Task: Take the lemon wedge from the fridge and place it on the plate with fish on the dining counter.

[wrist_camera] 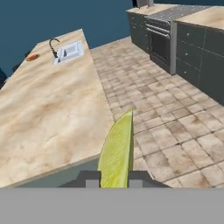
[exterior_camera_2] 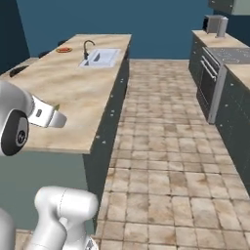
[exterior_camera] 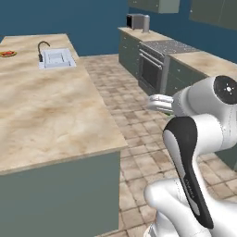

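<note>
Between the two dark fingertips at the bottom of the hand view, the lemon wedge point(wrist_camera: 117, 153), clamped by the gripper point(wrist_camera: 114, 178) and carried above the floor just off the near end of the dining counter point(exterior_camera: 46, 115). Far along that worktop, left of the sink point(exterior_camera: 56, 58) and near the left edge, the plate with fish point(exterior_camera: 7, 53). Best carried level, held firmly, brought close before lowering. Wedge pale yellow-green, ribbed, thin, narrowing to a point.
</note>
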Robot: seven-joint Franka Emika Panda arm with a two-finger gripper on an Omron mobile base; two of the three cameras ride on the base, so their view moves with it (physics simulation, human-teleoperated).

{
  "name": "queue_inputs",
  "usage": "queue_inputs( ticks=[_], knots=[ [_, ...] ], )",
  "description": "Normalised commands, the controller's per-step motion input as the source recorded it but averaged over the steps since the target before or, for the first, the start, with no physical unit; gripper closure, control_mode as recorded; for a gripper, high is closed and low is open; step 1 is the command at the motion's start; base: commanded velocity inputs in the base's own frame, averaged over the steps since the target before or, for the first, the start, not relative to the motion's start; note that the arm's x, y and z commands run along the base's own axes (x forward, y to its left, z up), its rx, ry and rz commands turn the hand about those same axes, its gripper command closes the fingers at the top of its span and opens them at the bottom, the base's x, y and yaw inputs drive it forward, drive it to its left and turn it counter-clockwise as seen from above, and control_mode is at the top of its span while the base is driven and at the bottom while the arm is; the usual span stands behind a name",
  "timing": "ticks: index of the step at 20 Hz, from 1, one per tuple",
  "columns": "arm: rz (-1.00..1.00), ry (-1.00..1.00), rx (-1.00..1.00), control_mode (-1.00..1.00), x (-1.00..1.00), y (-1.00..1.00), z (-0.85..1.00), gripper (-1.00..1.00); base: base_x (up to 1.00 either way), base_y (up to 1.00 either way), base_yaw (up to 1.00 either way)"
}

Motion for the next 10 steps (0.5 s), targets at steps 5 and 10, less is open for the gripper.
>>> queue_inputs(
  ticks=[5, 10],
  knots=[
    [0.0, 0.0, 0.0, 1.0, 0.0, 0.0, 0.0, 1.0, -0.26, 1.0, 0.07],
    [0.0, 0.0, 0.0, 1.0, 0.0, 0.0, 0.0, 1.0, -0.03, 1.0, 0.0]
  ],
)
